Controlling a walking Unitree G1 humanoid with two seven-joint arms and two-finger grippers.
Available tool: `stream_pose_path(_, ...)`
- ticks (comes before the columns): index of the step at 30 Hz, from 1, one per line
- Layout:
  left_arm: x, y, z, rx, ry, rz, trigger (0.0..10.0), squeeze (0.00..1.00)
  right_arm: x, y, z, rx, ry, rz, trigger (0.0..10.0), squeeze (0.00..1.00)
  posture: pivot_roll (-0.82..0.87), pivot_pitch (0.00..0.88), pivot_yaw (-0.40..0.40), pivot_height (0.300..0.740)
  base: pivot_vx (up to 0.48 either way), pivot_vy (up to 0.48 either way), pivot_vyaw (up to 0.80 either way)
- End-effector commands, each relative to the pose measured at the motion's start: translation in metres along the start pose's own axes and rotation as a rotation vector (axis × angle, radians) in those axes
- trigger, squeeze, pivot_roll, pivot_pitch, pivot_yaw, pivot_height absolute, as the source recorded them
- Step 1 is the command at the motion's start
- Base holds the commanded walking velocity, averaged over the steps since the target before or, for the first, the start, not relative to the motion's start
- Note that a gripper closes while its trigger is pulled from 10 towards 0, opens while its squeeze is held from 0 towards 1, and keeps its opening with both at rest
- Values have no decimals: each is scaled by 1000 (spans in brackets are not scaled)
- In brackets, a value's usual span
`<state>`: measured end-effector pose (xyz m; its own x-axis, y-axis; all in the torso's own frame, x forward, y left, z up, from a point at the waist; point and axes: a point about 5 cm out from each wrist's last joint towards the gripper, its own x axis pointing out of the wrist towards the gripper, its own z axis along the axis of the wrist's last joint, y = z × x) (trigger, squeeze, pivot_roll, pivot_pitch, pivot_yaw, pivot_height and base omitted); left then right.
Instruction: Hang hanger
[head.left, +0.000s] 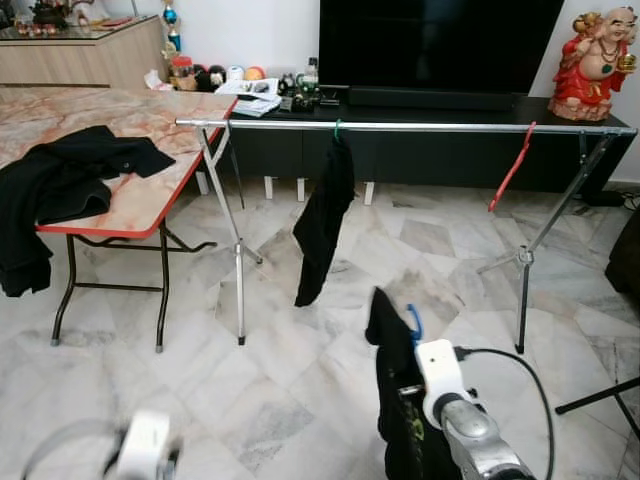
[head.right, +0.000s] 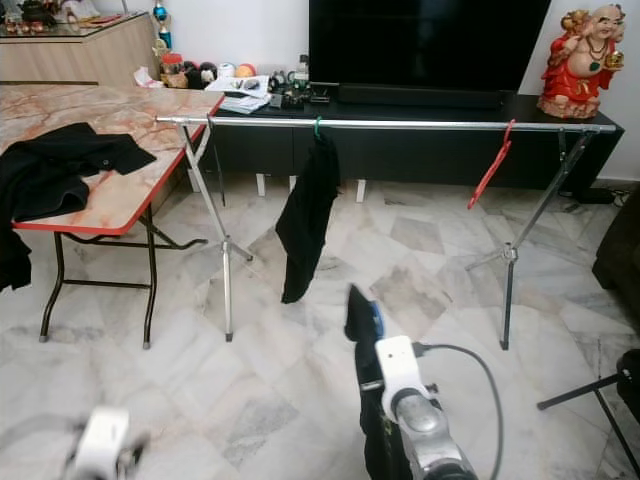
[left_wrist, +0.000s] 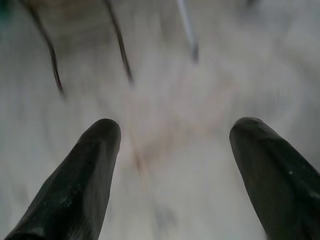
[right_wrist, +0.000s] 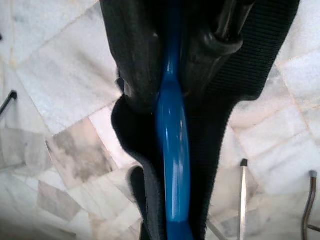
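Observation:
A silver clothes rail (head.left: 430, 127) on tripod legs crosses the room before a TV cabinet. On it hang a black garment (head.left: 322, 222) from a green hanger and a bare red hanger (head.left: 511, 167). Low at the front, my right gripper (right_wrist: 170, 87) is shut on a blue hanger (right_wrist: 171, 150) that carries a black garment (head.left: 398, 400). It is well short of the rail and below it. My left gripper (left_wrist: 172, 150) hangs low at the left, open, with nothing between its fingers (left_wrist: 80, 175) and blurred floor beyond.
A folding table (head.left: 150, 205) with a red edge stands at the left, with black clothes (head.left: 60, 180) draped on it. The dark TV cabinet (head.left: 450, 150) lies behind the rail, with a red figurine (head.left: 598, 62) at its right end. A black stand leg (head.left: 600, 395) crosses the floor at right.

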<state>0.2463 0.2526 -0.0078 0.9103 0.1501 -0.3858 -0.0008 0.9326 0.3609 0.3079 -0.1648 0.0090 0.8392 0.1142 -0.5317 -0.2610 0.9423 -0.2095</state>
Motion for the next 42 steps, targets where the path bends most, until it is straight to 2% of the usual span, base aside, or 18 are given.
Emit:
stream_pose_path(1, -5, -10, -10, 26, 33, -61, 10000, 0, 1, -4, 8, -39, -19, 10, 10000, 0, 236, 0, 1, 740, 0, 0, 0)
stream_pose_path(4, -1, -19, 9, 91, -59, -169, 10000, 0, 2, -1, 10, -123, -26, 63, 10000, 0, 234, 0, 8, 740, 0, 0, 0)
stream_pose_path(10, 0, -27, 18, 173, -90, -275, 10000, 0, 1, -1, 14, -187, -39, 113, 10000, 0, 232, 0, 9, 740, 0, 0, 0)
stream_pose_path(11, 1, -30, 23, 230, -100, -333, 10000, 0, 1, 0, 16, -226, -48, 157, 10000, 0, 231, 0, 8, 740, 0, 0, 0)
stream_pose_path(15, 1, -34, 27, 291, -107, -402, 10000, 0, 0, 0, 19, -247, -56, 211, 10000, 0, 230, 0, 9, 740, 0, 0, 0)
stream_pose_path(17, 2, -36, 30, 359, -113, -454, 10000, 0, -1, -1, 21, -290, -68, 259, 10000, 0, 228, 0, 9, 740, 0, 0, 0)
stream_pose_path(21, 2, -38, 33, 381, -116, -484, 10000, 0, -3, -1, 23, -326, -82, 334, 10000, 0, 222, 0, 10, 740, 0, 0, 0)
stream_pose_path(27, 3, -41, 38, 472, -112, -563, 10000, 0, -8, -2, 22, -422, -80, 451, 10000, 0, 218, 0, 7, 740, 0, 0, 0)
stream_pose_path(31, 2, -41, 36, 529, -99, -603, 10000, 0, -9, -5, 23, -462, -76, 475, 10000, 0, 217, 0, 6, 740, 0, 0, 0)
stream_pose_path(33, 0, -41, 33, 569, -81, -641, 10000, 0, -11, -10, 26, -517, -69, 500, 10000, 0, 222, 0, 2, 740, 0, 0, 0)
stream_pose_path(38, 0, -41, 33, 606, -77, -660, 10000, 0, -12, -14, 29, -540, -68, 511, 10000, 0, 225, 0, -2, 740, 0, 0, 0)
stream_pose_path(39, 0, -42, 34, 634, -74, -677, 10000, 0, -13, -13, 30, -560, -65, 554, 10000, 0, 234, 0, -3, 740, 0, 0, 0)
stream_pose_path(42, 1, -43, 36, 649, -76, -688, 10000, 0, -15, -11, 31, -589, -66, 596, 10000, 0, 234, 0, -3, 740, 0, 0, 0)
